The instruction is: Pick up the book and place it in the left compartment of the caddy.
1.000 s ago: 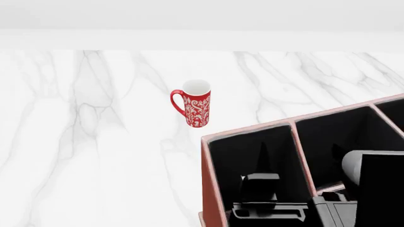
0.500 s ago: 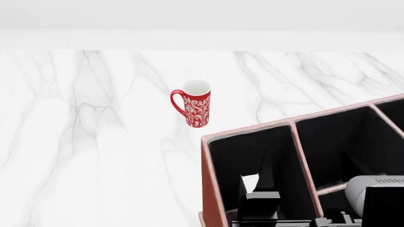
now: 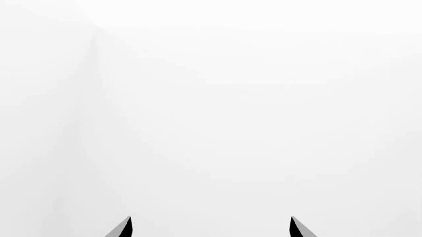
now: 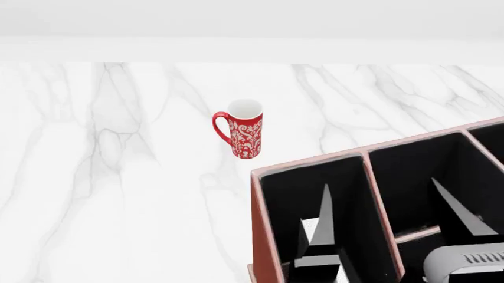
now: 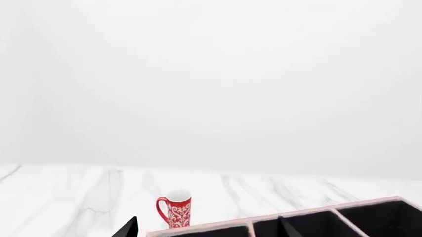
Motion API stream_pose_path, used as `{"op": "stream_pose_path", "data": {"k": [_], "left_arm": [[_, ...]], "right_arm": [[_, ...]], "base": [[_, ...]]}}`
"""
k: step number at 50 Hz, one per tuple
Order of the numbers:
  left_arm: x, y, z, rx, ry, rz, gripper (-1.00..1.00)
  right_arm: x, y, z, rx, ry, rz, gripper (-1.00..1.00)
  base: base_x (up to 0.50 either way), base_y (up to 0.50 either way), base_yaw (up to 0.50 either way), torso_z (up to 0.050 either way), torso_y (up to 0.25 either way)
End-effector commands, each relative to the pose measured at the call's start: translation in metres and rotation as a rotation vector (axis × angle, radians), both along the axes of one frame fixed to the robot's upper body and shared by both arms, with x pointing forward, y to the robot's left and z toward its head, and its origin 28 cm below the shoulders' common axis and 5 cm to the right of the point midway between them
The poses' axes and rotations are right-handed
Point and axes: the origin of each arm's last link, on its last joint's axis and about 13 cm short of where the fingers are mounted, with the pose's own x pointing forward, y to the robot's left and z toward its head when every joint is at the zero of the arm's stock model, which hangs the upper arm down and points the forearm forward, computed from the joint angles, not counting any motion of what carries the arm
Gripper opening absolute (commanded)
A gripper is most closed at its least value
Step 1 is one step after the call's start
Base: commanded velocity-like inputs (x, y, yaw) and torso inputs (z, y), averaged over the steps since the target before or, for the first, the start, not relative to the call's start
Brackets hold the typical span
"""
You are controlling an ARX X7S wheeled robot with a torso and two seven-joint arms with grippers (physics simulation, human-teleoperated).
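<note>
The right gripper [image 4: 378, 194], jaws wide and empty, hovers above the caddy [image 4: 257, 236]; a fingertip could catch the divider [image 4: 376, 206]. The left gripper [image 3: 211, 228] is likewise open and empty.

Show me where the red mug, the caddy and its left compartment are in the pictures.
red mug [image 4: 245, 137], head view, on its patterned side.
caddy [image 4: 258, 236], head view, on its reddish-brown outer wall.
left compartment [image 4: 295, 194], head view, on its black inner lining.
</note>
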Motion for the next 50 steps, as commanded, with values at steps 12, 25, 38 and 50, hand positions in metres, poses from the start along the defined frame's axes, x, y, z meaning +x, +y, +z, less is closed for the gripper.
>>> {"op": "stream_pose_path", "data": {"k": [12, 25, 38, 50], "left_arm": [[-0.001, 0.0, 0.0, -0.012, -0.005, -0.005, 1.0], [-0.002, 0.001, 0.003, -0.039, -0.01, -0.006, 1.0], [-0.005, 0.002, 0.007, -0.089, -0.023, -0.013, 1.0], [-0.005, 0.003, 0.008, -0.107, -0.026, -0.006, 1.0]], "right_arm": [[-0.006, -0.002, 0.003, 0.004, -0.103, 0.016, 1.0], [-0.009, -0.002, 0.004, -0.037, -0.195, -0.003, 1.0], [-0.013, -0.002, 0.006, -0.051, -0.272, -0.005, 1.0], [-0.015, -0.002, 0.006, -0.072, -0.339, -0.021, 1.0]], "base": [[0.0, 0.0, 0.0, 0.0, 0.0], [0.0, 0.0, 0.0, 0.0, 0.0], [0.0, 0.0, 0.0, 0.0, 0.0], [0.0, 0.0, 0.0, 0.0, 0.0]]}}
